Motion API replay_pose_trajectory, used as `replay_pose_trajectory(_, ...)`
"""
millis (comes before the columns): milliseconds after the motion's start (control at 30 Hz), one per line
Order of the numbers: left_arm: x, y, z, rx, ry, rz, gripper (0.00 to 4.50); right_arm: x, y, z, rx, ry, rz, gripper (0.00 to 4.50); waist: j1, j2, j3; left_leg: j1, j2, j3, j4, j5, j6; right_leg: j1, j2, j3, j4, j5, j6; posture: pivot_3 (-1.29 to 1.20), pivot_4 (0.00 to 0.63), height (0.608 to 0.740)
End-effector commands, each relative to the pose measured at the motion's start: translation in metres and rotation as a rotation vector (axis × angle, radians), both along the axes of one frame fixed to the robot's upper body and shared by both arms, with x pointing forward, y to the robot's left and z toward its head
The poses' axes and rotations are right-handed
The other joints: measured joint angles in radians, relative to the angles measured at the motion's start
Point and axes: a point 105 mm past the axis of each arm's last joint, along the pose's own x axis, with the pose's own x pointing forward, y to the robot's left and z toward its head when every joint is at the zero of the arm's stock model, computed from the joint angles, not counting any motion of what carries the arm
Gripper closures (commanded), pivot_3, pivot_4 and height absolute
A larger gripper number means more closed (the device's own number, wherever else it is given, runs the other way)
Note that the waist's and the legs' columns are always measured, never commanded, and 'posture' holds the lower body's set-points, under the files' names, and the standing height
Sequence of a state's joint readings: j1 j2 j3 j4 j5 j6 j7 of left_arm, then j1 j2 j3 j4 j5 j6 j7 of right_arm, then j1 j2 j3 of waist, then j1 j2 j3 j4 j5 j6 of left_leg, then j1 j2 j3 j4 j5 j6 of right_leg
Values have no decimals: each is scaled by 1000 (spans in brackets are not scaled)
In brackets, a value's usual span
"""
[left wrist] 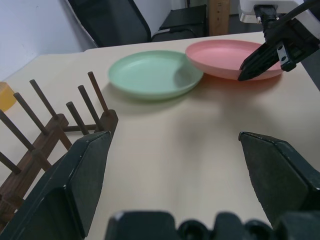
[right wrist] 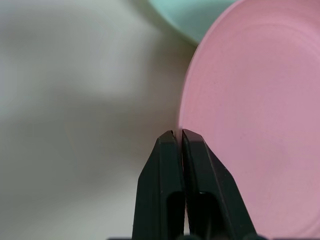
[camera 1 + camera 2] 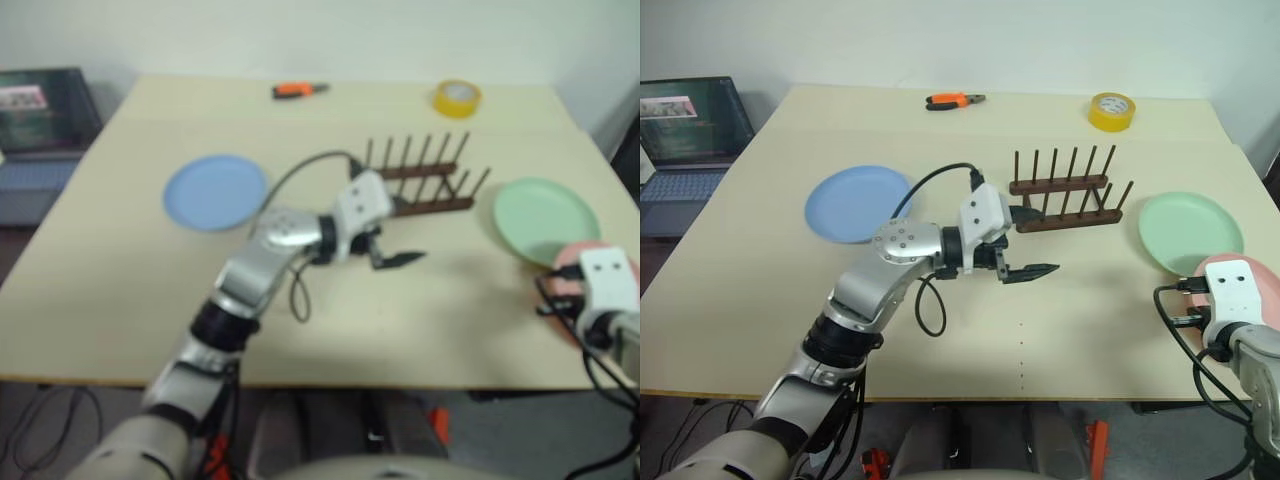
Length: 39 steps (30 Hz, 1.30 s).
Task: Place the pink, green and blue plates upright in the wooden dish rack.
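The two head cameras are looking forward and down over the whole table (image 3: 740,300), sharing it edge to edge. The left wrist camera is facing low across the tabletop toward the green plate (image 1: 155,75) and pink plate (image 1: 230,57). The right wrist camera is sitting right at that pink plate's rim.

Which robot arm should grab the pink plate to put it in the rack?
The right one, probably. Its gripper is shut right at the pink plate's edge, though a real grip isn't clear. The left gripper is open over bare table in front of the wooden dish rack, away from every plate.
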State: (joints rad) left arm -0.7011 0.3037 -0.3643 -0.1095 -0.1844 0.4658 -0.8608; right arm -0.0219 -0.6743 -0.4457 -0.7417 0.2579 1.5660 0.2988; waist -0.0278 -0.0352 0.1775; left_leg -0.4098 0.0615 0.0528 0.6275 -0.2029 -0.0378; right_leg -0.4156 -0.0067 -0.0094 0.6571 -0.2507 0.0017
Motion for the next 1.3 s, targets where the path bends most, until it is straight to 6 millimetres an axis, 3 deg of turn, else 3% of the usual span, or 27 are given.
replay_pose_trajectory(33, -1, -3, 14, -31, -61, -12, 0, 2, -2, 21, -57, -46, 18, 4475, 0, 0, 0, 0, 0, 0, 0, 0, 0, 0, 0, 0, 0, 0, 0, 0, 150, 740)
replay_pose_trajectory(100, -1, -4, 14, -32, -64, -14, 0, 1, -4, 30, -91, -50, 23, 4475, 0, 0, 0, 0, 0, 0, 0, 0, 0, 0, 0, 0, 0, 0, 0, 0, 150, 740)
replay_pose_trajectory(267, 1, -2, 17, -38, -73, -14, 0, 1, -11, 76, -210, -131, 65, 4475, 0, 0, 0, -1, 0, 0, 0, 0, 0, -1, 0, 0, 0, 0, 0, 0, 150, 740)
replay_pose_trajectory(367, 5, 1, 21, -50, -82, -2, 0, 12, -8, 108, -259, -216, 91, 4475, -2, 0, 0, -1, 0, 0, 0, 0, 0, -2, 0, 0, 0, 0, 0, 0, 150, 740)
replay_pose_trajectory(433, 7, 2, 24, -60, -91, 10, 0, 26, 5, 123, -247, -283, 141, 4475, -5, 0, 0, -1, 0, 0, 0, 0, 0, -2, 0, 0, 1, 0, 0, 0, 150, 740)
replay_pose_trajectory(600, 8, 4, 28, -70, -96, 32, 0, 65, 53, 152, -78, -512, 366, 4475, -4, 0, 0, -2, 1, -1, 0, 0, 0, -4, 2, 1, 1, 0, 0, 0, 150, 740)
replay_pose_trajectory(700, 9, 7, 28, -69, -97, 53, 0, 83, 65, 172, 35, -633, 451, 4475, -2, 0, 0, -6, 0, 0, 0, 0, 0, -6, 2, 1, 1, 0, 0, 0, 150, 740)
replay_pose_trajectory(867, 10, 11, 29, -67, -105, 79, 0, 108, 68, 204, 150, -788, 542, 4475, -1, 0, 0, -7, 0, 2, 0, 0, 0, -6, 2, 2, 0, 0, 0, 0, 150, 740)
replay_pose_trajectory(1067, 11, 17, 30, -70, -110, 120, 0, 117, 85, 235, 350, -940, 723, 4475, -2, 1, 0, -6, 1, 2, 0, 0, 0, -6, 2, 2, 1, 0, 0, 0, 150, 740)
replay_pose_trajectory(1300, 11, 21, 31, -69, -115, 146, 0, 138, 71, 231, 709, -952, 810, 4475, 0, 1, 0, -5, 1, 2, 1, 0, 0, -6, 2, 2, 4, 1, 0, 0, 150, 740)
